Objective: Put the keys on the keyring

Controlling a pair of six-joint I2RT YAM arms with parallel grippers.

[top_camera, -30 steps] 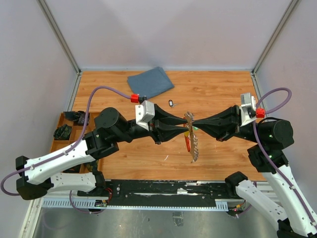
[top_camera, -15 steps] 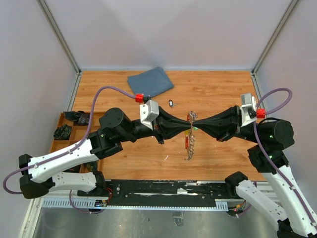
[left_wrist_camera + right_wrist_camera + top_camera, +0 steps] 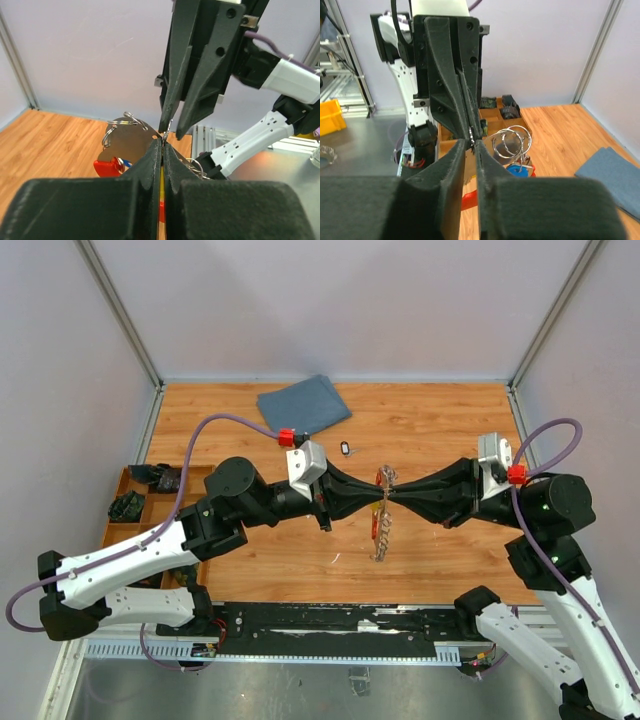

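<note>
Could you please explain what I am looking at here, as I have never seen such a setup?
These are two robot arms bolted at the near edge of a wooden table. One picture looks down from above; the other two come from a camera on each wrist, showing that arm's own fingers. On the table lie a blue cloth, a tiny object I cannot identify, and a compartment tray at its left edge. In mid-air the left hand is shut on a wire loop of the keyring, whose flat plate hangs down. The right hand meets it there, fingers slightly apart; whether it grips, I cannot tell.
</note>
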